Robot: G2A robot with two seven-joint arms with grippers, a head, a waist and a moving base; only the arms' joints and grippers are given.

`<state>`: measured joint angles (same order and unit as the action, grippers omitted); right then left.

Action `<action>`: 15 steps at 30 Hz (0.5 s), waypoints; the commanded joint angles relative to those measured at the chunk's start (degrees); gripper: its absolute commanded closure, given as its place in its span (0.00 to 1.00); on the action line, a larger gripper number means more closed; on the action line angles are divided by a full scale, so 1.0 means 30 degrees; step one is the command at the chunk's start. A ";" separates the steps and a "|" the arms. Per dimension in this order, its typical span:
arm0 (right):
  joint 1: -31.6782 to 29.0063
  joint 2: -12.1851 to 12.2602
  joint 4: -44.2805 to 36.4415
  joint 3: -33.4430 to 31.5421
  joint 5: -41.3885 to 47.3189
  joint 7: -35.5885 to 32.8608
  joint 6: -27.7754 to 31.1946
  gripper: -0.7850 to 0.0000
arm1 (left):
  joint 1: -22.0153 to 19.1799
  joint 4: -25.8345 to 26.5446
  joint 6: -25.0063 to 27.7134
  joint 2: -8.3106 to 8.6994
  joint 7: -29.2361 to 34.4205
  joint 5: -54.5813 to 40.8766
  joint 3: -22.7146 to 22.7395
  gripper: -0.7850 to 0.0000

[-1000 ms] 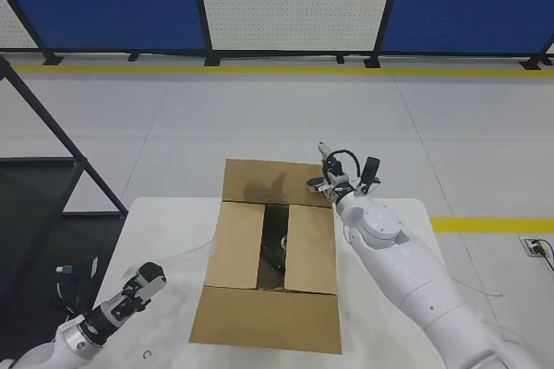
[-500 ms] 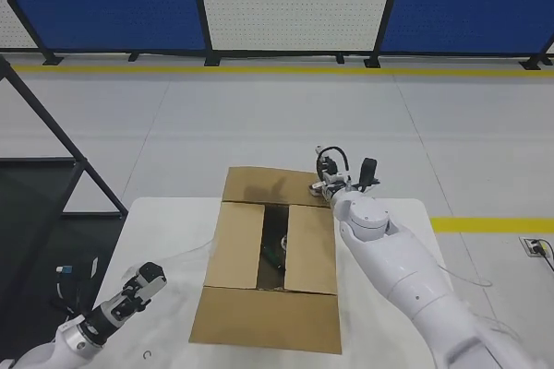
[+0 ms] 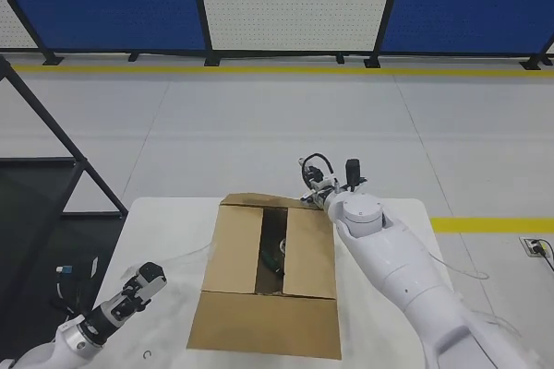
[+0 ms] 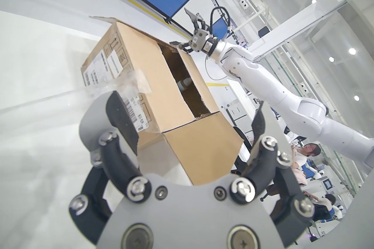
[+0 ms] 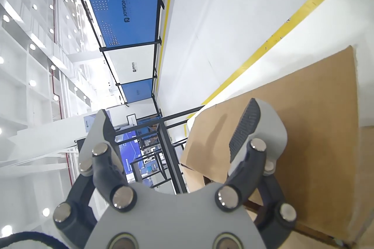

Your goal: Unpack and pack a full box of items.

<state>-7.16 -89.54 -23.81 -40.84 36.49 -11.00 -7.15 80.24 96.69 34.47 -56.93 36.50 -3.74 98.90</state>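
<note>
The cardboard box (image 3: 235,244) stands mid-table, its two side flaps folded in with a gap between them. Dark items (image 3: 275,249) show in that gap. The far flap (image 3: 258,199) slopes outward and down, and the near flap (image 3: 263,323) lies spread outward. My right gripper (image 3: 307,183) is open at the far flap's right end, one finger (image 5: 248,121) up against the flap (image 5: 292,104). At the table's near left my left gripper (image 3: 148,277) is open and holds nothing. Its wrist view faces the box (image 4: 137,57) and the right gripper (image 4: 182,28).
A black metal rack (image 3: 37,120) stands off the table's left side, with cables (image 3: 69,277) below it. A small ring (image 3: 146,354) lies on the white table (image 3: 166,231) near the left arm. A clear label pouch (image 4: 128,86) sticks to the box's side.
My right gripper has moved left along the box's far edge, and the far flap has swung down from lying flat to sloping downward. The left arm has kept still.
</note>
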 commanded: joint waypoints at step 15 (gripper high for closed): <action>0.0079 -0.0299 0.0747 -0.0405 -0.1743 -0.1068 -0.0226 0.00 | 0.0000 0.0000 -0.0001 0.0000 -0.0001 0.0000 0.0000 0.00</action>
<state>-6.92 -90.40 -21.60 -41.87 31.46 -14.36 -7.93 80.24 96.69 34.47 -56.93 36.50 -3.74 98.90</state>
